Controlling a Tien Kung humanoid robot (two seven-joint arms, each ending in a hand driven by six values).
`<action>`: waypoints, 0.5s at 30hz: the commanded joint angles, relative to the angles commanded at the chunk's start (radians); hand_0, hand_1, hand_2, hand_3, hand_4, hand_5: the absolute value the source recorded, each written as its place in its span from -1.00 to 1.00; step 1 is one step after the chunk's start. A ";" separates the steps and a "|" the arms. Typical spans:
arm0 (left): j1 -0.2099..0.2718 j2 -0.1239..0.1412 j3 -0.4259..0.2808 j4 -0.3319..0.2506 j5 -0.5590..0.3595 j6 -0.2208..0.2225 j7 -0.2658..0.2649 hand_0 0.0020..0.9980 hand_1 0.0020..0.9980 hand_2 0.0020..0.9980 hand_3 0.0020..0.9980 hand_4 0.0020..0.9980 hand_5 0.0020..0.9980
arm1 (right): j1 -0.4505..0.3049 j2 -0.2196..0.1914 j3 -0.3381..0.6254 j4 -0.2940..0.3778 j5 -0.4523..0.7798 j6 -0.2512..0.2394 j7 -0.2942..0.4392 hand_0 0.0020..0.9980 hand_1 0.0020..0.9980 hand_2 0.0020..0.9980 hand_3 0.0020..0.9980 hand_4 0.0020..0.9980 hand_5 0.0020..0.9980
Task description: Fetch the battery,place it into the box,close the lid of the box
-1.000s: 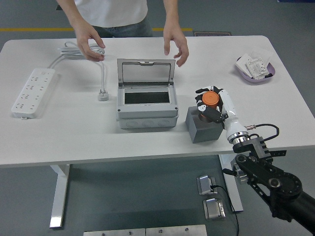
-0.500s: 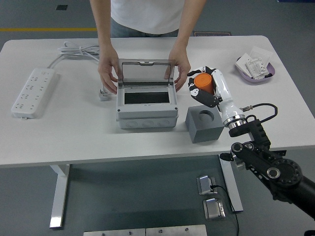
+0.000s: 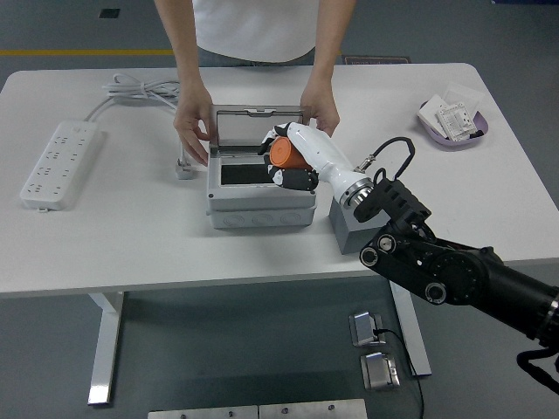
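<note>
My right hand (image 3: 286, 159) is shut on an orange cylindrical battery (image 3: 281, 153) and holds it over the right part of the grey box (image 3: 259, 206), just above its dark opening (image 3: 244, 175). The box's clear lid (image 3: 253, 129) stands open and upright at the back. A person at the far side holds the box with a hand on its left side (image 3: 192, 131) and a hand on its right side (image 3: 320, 112). The grey block (image 3: 351, 231) that held the battery stands right of the box, partly hidden by my arm. My left arm is out of view.
A white power strip (image 3: 57, 161) lies at the left, its cable (image 3: 144, 89) coiled at the back and its plug (image 3: 182, 167) beside the box. A purple tray (image 3: 454, 122) with small packets sits at the back right.
My right hand has carried the battery left from above the grey block to over the box's opening. The person's hands came to the box sides and stay there.
</note>
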 joint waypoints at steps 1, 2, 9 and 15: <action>0.000 0.000 -0.002 0.000 0.003 0.000 0.001 0.27 0.38 0.22 0.21 0.29 -0.86 | 0.017 0.007 -0.015 -0.016 0.004 0.002 -0.002 -0.73 -0.33 -0.11 -0.18 -1.00 -1.00; 0.000 0.001 -0.004 0.000 0.006 -0.001 0.002 0.27 0.38 0.22 0.21 0.29 -0.86 | 0.038 0.016 -0.033 -0.036 0.014 0.001 -0.003 -0.73 -0.33 -0.11 -0.18 -1.00 -1.00; -0.007 0.004 -0.017 -0.001 0.028 -0.003 0.009 0.27 0.38 0.23 0.21 0.29 -0.85 | 0.137 0.072 -0.123 -0.140 0.093 -0.007 0.007 -0.72 -0.33 -0.11 -0.19 -1.00 -1.00; -0.015 0.003 -0.028 -0.001 0.049 -0.005 0.014 0.27 0.38 0.22 0.20 0.29 -0.83 | 0.173 0.115 -0.183 -0.202 0.174 -0.008 0.036 -0.72 -0.33 -0.11 -0.20 -1.00 -1.00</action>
